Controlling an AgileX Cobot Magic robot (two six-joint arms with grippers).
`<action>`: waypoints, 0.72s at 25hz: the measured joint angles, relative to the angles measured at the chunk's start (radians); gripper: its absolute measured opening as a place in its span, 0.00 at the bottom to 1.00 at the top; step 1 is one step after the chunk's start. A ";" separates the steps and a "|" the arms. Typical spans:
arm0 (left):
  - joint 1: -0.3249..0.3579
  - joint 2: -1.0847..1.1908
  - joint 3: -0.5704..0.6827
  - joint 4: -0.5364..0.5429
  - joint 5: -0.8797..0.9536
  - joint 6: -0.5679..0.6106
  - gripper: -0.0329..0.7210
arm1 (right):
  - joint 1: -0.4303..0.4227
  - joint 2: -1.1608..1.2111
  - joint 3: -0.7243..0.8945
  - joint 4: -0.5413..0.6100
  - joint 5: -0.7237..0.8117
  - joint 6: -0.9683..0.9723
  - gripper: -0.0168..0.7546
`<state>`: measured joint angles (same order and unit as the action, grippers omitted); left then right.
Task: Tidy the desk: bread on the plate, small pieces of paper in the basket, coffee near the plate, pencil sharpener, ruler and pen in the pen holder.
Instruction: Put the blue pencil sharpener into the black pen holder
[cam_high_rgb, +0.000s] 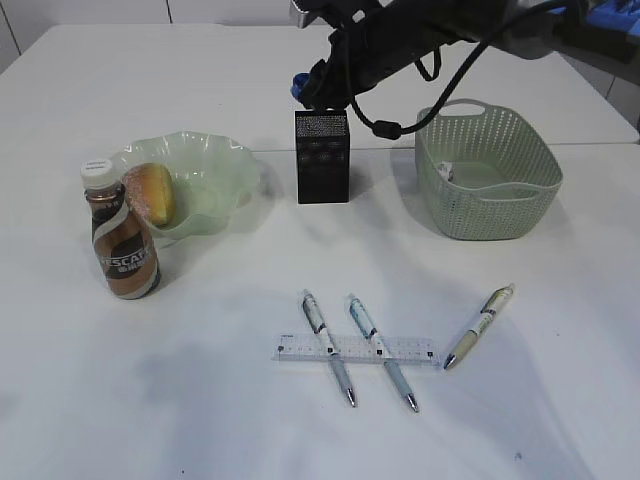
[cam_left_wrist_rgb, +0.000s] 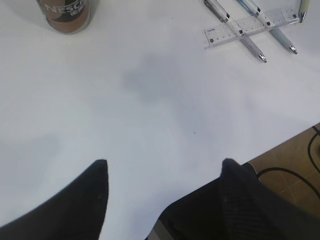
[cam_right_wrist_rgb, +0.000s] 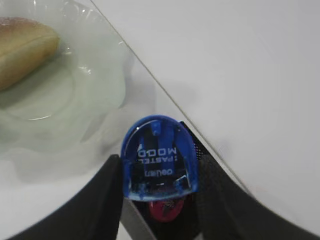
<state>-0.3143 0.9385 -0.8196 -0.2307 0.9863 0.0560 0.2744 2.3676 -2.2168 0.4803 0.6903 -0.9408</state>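
Note:
My right gripper (cam_right_wrist_rgb: 160, 167) is shut on the blue pencil sharpener (cam_right_wrist_rgb: 159, 155) and holds it just above the black mesh pen holder (cam_high_rgb: 322, 157); the sharpener also shows in the exterior view (cam_high_rgb: 301, 86). The bread (cam_high_rgb: 152, 192) lies on the green plate (cam_high_rgb: 215, 165). The coffee bottle (cam_high_rgb: 121, 233) stands in front of the plate. A clear ruler (cam_high_rgb: 355, 349) lies under two pens (cam_high_rgb: 327, 346) (cam_high_rgb: 381, 351); a third pen (cam_high_rgb: 480, 325) lies to the right. My left gripper (cam_left_wrist_rgb: 165, 162) is open and empty over bare table.
The green basket (cam_high_rgb: 487, 170) stands at the right with a small piece of paper (cam_high_rgb: 446, 173) inside. The table's front edge and floor cables (cam_left_wrist_rgb: 295, 175) show in the left wrist view.

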 joint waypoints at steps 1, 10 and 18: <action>0.000 0.000 0.000 0.000 0.000 0.000 0.70 | -0.002 0.005 0.000 0.000 -0.011 0.000 0.47; 0.000 0.000 0.000 0.000 0.002 0.000 0.69 | -0.008 0.043 0.000 0.050 -0.115 0.004 0.47; 0.000 0.000 0.000 0.000 0.002 0.000 0.69 | -0.008 0.107 0.000 0.063 -0.133 0.006 0.47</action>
<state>-0.3143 0.9385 -0.8196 -0.2307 0.9879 0.0560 0.2663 2.4742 -2.2168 0.5433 0.5574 -0.9345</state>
